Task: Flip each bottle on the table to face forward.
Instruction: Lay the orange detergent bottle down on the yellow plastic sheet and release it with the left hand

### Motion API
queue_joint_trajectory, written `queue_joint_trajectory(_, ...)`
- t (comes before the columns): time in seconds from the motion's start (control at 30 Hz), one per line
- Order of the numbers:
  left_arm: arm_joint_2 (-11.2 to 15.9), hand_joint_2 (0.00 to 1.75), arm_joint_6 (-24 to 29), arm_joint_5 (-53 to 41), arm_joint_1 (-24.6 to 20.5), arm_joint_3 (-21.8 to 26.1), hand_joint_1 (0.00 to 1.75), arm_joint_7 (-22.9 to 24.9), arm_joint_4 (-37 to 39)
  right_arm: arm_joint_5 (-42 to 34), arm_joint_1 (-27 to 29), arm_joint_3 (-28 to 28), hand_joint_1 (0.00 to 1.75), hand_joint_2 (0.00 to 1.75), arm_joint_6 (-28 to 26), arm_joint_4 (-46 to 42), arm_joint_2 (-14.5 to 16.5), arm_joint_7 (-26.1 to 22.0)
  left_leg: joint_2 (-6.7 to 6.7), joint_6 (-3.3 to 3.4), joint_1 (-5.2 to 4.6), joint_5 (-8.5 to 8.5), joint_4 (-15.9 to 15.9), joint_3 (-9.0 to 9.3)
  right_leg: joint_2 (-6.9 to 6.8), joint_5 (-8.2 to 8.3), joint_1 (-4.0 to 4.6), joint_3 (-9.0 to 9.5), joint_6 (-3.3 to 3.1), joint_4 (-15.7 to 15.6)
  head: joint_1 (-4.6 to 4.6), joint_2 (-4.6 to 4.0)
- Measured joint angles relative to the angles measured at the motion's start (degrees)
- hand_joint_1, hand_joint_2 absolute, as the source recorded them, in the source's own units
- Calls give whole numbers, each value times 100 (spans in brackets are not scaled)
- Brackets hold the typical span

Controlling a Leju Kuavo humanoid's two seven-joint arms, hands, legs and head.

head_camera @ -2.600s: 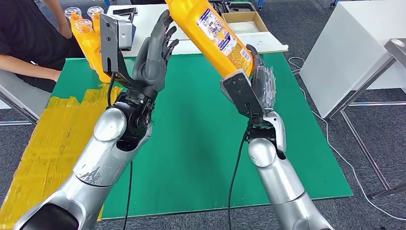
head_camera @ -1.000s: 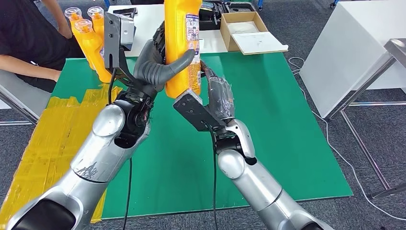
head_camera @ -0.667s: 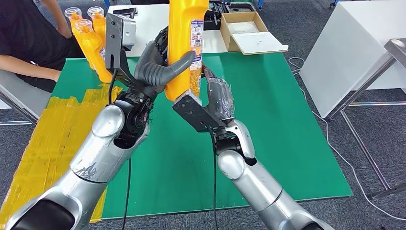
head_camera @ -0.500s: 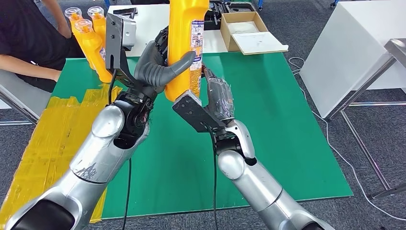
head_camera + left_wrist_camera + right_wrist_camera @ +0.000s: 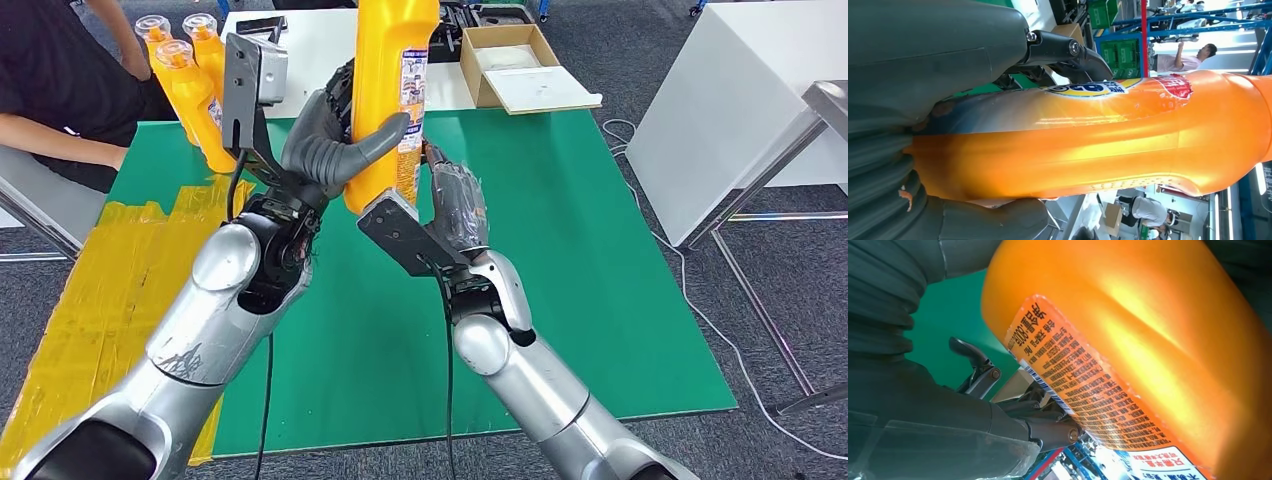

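The robot holds an orange bottle (image 5: 388,90) upright in the air above the green mat (image 5: 560,250), between its two hands. The left hand (image 5: 335,140) grips the bottle, thick grey thumb wrapped across its near face and dark fingers behind it. The right hand (image 5: 450,205) sits against the bottle's lower right side; whether its fingers actually clasp the bottle cannot be told. The bottle's side label (image 5: 1083,390), seen from the right wrist, carries dense small Chinese print and a barcode, too fine to read. The left wrist view shows a blue-and-yellow logo (image 5: 1088,89) and a red patch (image 5: 1175,85) with illegible writing. Three more orange bottles (image 5: 190,80) with clear caps stand at the mat's far left corner, near a seated person (image 5: 60,90)
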Motion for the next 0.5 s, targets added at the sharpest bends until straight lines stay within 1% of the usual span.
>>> queue_joint_trajectory(0.03,0,175,-8,-1,6,1,175,0,-2,4,0,-1,175,175,2,0,-2,10,0,0,0,0,0,0,0,0,0,0,0,0,0,0)
queue_joint_trajectory(0.07,0,175,-13,-1,11,0,175,0,-4,10,1,-1,134,175,4,0,-5,16,0,0,0,0,0,0,0,0,0,0,0,0,0,0)
queue_joint_trajectory(0.17,0,175,-23,-3,32,0,175,0,-17,32,2,-4,3,175,30,0,-18,29,0,0,0,0,0,0,0,0,0,0,0,0,0,0)
queue_joint_trajectory(0.23,0,175,-32,-4,50,-2,175,2,-32,49,5,-5,0,175,49,1,-26,46,0,0,0,0,0,0,0,0,0,0,0,0,-1,0)
queue_joint_trajectory(0.37,0,175,-43,-3,73,-5,175,5,-45,116,9,-7,0,0,63,13,-36,85,0,0,0,0,0,0,0,0,0,0,0,0,0,0)
queue_joint_trajectory(0.5,1,175,-59,-3,100,-1,175,10,-45,254,9,-13,0,0,124,43,-51,172,0,0,0,0,0,0,0,0,0,-1,0,0,-1,0)
